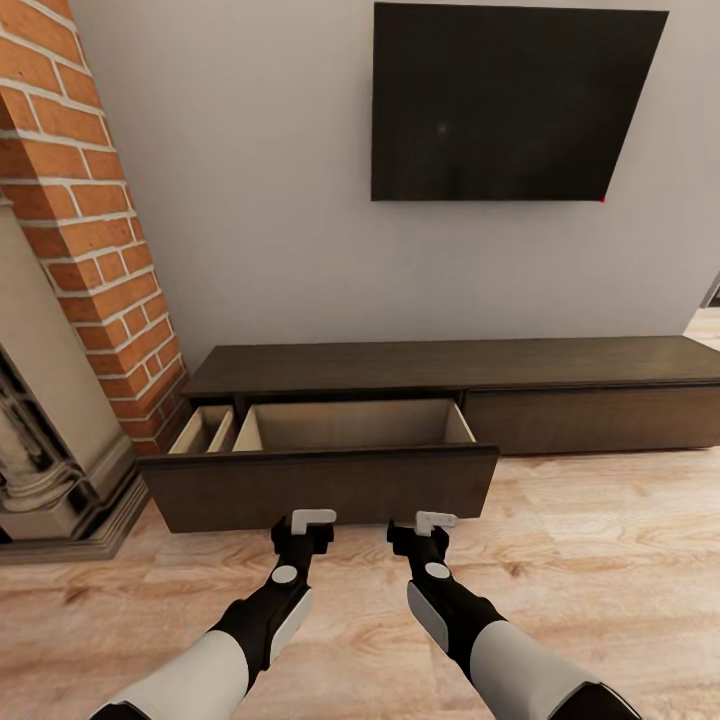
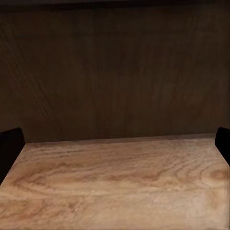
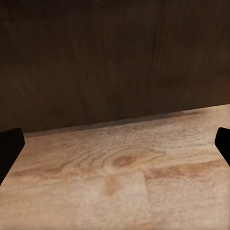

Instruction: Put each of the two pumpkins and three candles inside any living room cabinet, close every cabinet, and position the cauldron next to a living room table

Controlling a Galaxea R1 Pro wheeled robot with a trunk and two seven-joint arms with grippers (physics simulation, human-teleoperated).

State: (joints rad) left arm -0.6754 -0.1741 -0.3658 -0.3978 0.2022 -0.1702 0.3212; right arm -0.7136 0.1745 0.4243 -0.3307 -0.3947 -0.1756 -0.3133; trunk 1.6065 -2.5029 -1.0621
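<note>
The cabinet (image 1: 450, 385) stands close ahead against the wall, its left drawer (image 1: 320, 485) pulled out, heavy and stiff (handleless: push its flat front). Left tool (image 1: 305, 528) and right tool (image 1: 428, 530) are both released, near it.

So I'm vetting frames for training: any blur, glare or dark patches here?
Head view: sharp and evenly lit, no glare on the television; the open drawer is evenly lit inside. Left and right wrist views: soft and blurry, the cabinet front dim and murky, the floor grain smeared.
</note>
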